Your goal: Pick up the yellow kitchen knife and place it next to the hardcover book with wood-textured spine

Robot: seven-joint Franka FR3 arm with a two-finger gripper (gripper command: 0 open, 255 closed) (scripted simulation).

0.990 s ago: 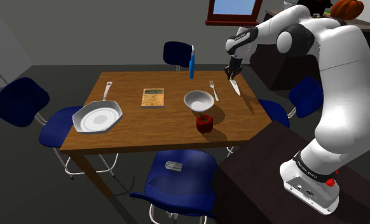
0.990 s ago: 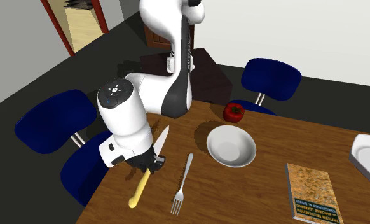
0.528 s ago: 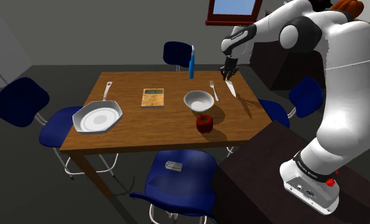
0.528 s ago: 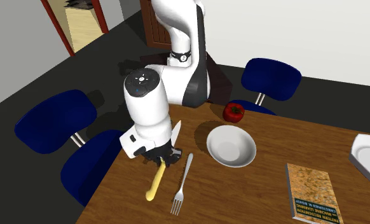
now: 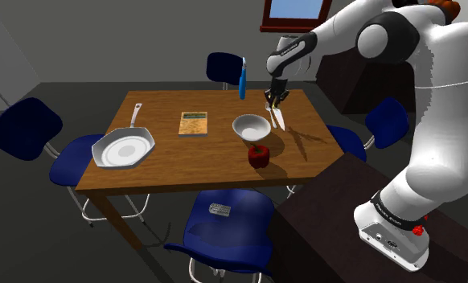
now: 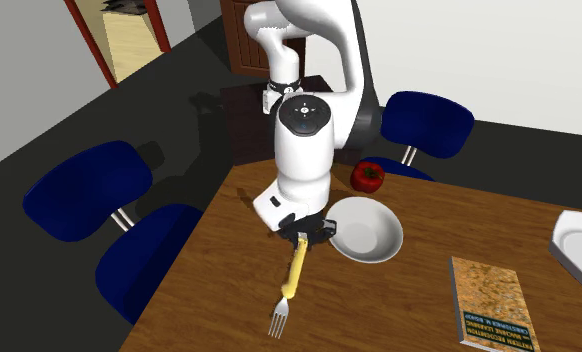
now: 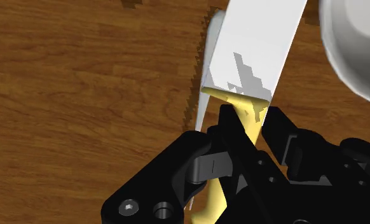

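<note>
Knife (image 6: 294,272) aloft: black gripper (image 6: 301,235) clasps the yellow handle, blade angled down, holding it clear of the table (image 6: 219,290) over the fork (image 6: 279,318) near the stand-side edge, evidently to pass the white bowl (image 6: 364,230) toward the book (image 6: 491,300) lying beyond.

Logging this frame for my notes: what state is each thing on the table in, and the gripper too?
gripper: shut on the knife.
knife: lifted off the table, above the fork.
fork: lying flat.
bowl: upright, empty.
book: closed, lying flat.
pan: upright, empty.
</note>
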